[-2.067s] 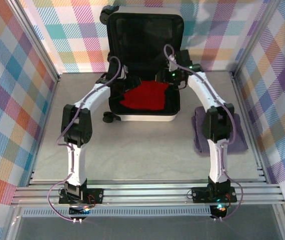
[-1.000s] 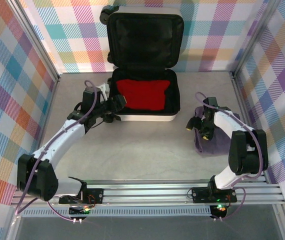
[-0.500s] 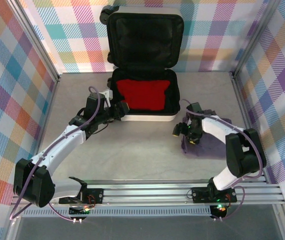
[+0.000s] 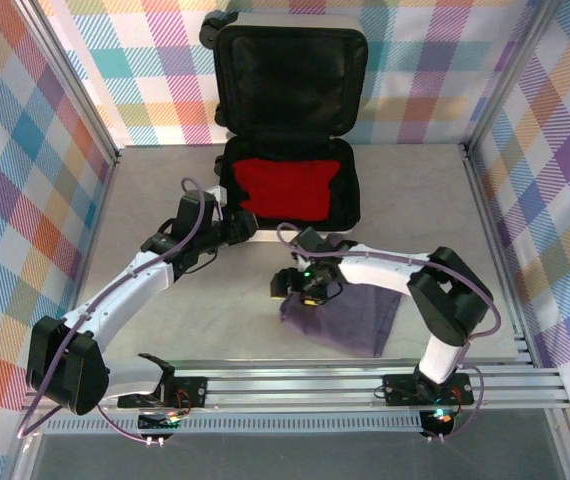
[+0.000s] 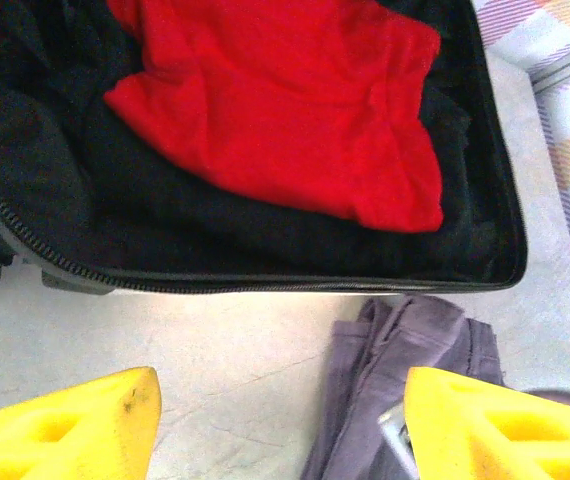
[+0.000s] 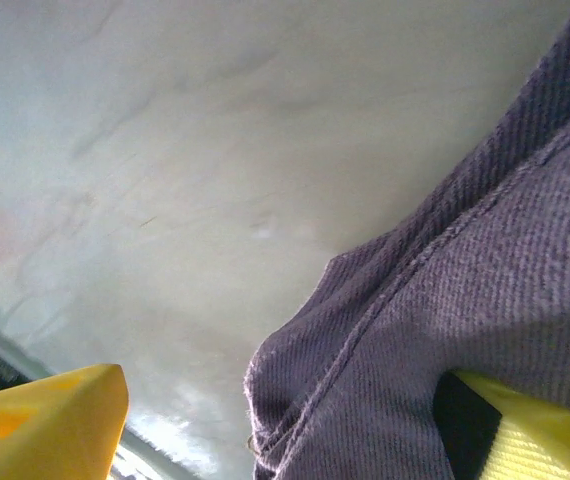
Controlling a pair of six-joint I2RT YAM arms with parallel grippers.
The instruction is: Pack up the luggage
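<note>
The luggage (image 4: 295, 237) lies open at the back middle, its lid upright, with a red cloth (image 4: 285, 188) in its black-lined base. My left gripper (image 4: 238, 228) hovers open at its front left corner. In the left wrist view the zipper rim (image 5: 265, 283), the red cloth (image 5: 285, 110) and a purple cloth (image 5: 405, 350) show beyond the empty gripper (image 5: 280, 430). My right gripper (image 4: 300, 285) is just in front of the luggage, at the left end of the purple cloth (image 4: 350, 315). Its jaws stand wide: one finger lies over the cloth, the other is clear of it.
Plaid walls enclose the table on three sides, with metal posts at the back corners. Aluminium rails (image 4: 295, 385) carrying both arm bases run along the near edge. The right arm's elbow (image 4: 455, 300) stands over the right front of the table.
My right gripper has swept left from the table's right side to its middle, and the purple cloth has come along with it. My left gripper has drawn back.
</note>
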